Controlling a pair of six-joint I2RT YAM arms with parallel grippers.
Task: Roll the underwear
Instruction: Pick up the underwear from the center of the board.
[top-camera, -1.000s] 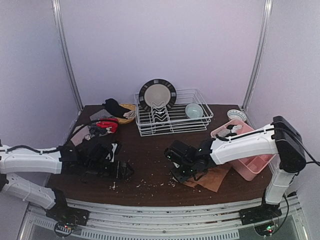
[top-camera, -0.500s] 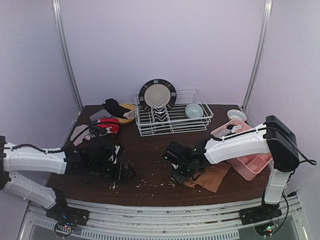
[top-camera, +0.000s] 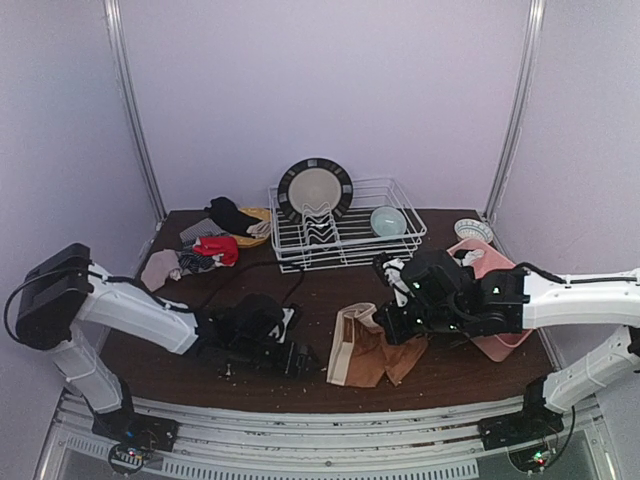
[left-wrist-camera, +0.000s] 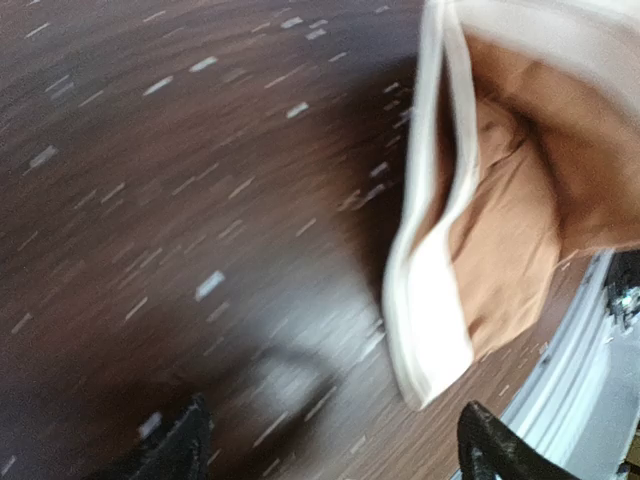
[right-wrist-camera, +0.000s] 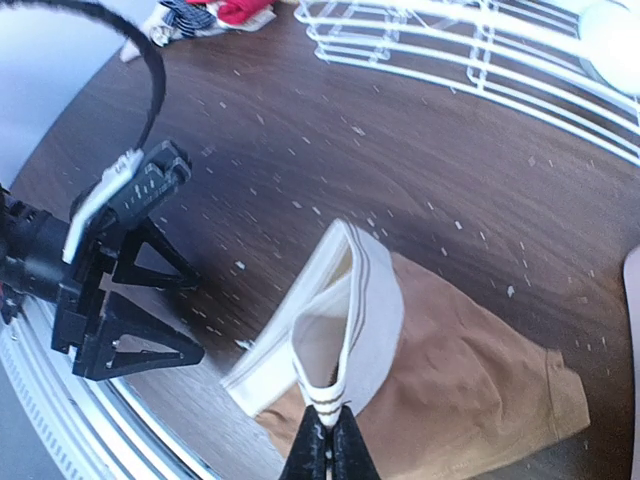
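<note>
The brown underwear (top-camera: 372, 352) with a pale waistband lies on the table at front centre. My right gripper (top-camera: 392, 325) is shut on its waistband (right-wrist-camera: 350, 300) and holds that edge raised, so the band stands open; the brown cloth (right-wrist-camera: 470, 390) trails on the wood. My left gripper (top-camera: 300, 358) is open and empty just left of the garment, low over the table; its wrist view shows the waistband (left-wrist-camera: 430, 300) close ahead between its spread fingers. More underwear, black (top-camera: 232, 213), red (top-camera: 215, 247) and beige (top-camera: 160, 266), lies piled at the back left.
A white wire dish rack (top-camera: 345, 240) with a plate (top-camera: 315, 188) and a bowl (top-camera: 388, 220) stands at back centre. A pink tray (top-camera: 500, 345) sits under my right arm at the right. Pale crumbs dot the wood. The table's front rail is close.
The brown underwear has shifted left toward the centre and its waistband is now lifted by my right gripper. My left gripper has moved right, up to the garment.
</note>
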